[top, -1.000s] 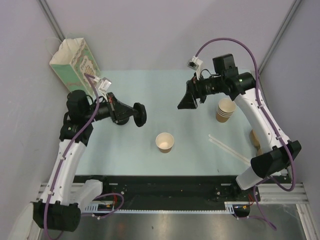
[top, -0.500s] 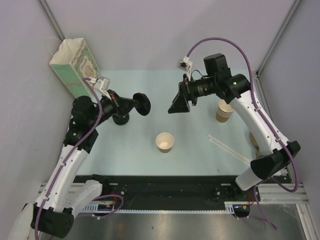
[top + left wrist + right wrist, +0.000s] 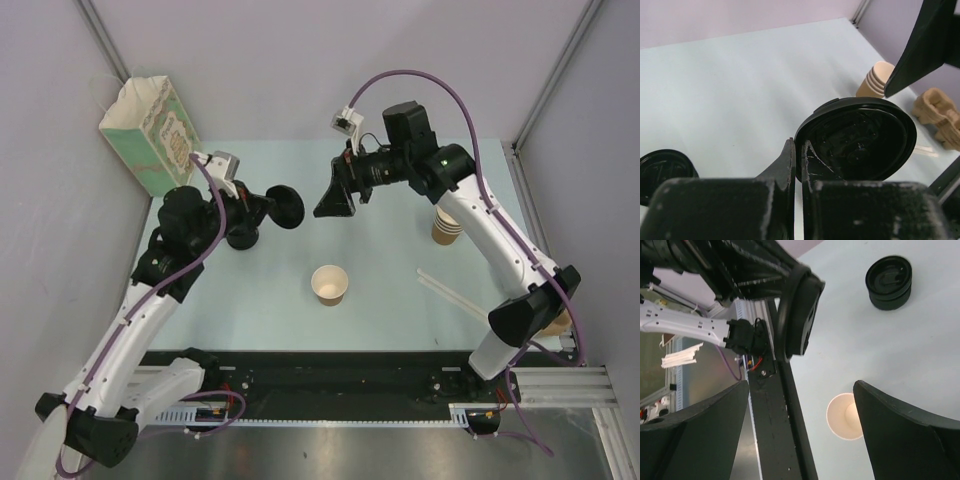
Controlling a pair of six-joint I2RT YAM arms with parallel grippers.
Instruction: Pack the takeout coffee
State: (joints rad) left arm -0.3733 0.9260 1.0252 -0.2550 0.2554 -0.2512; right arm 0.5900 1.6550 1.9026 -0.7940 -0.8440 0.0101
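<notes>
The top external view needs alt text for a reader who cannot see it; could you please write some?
The left gripper holds a black lid on edge above a pale blue table, facing the open right gripper. A lidless paper cup stands between the arms, and a cup stack beside the right arm.

Between your right gripper's (image 3: 801, 390) spread fingers you see the lidless cup (image 3: 845, 416); the left gripper (image 3: 782, 276) holds a lid (image 3: 800, 312) on edge.

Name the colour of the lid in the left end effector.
Black lid; left wrist view.
</notes>
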